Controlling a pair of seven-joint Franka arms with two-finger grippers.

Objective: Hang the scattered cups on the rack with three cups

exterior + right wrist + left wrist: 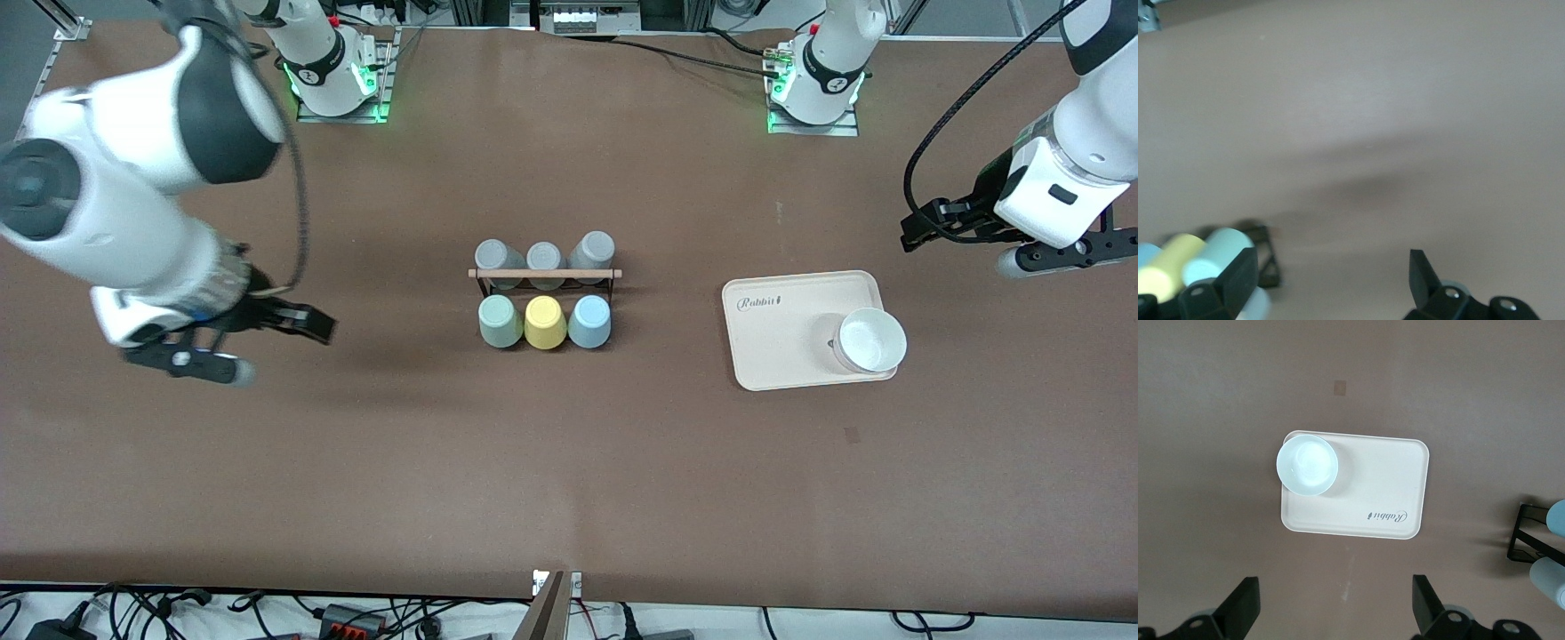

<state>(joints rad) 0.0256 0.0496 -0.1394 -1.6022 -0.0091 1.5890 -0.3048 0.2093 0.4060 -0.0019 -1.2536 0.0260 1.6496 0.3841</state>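
Observation:
The black wire rack (544, 276) with a wooden rod stands mid-table. The mint-green cup (500, 321) and the light blue cup (589, 321) hang on its pegs on the side nearer the front camera, with a yellow cup (545, 322) between them. My left gripper (916, 227) is open and empty, up over bare table at the left arm's end; its wrist view shows the light blue cup (1558, 517). My right gripper (316, 324) is open and empty over the table toward the right arm's end; its wrist view shows the mint-green cup (1215, 257) and the rack (1265, 260).
Three grey cups (544, 257) hang on the rack's farther side. A cream tray (773, 342) with a white bowl (871, 340) on it lies toward the left arm's end; the tray (1398, 493) and the bowl (1307, 465) also show in the left wrist view.

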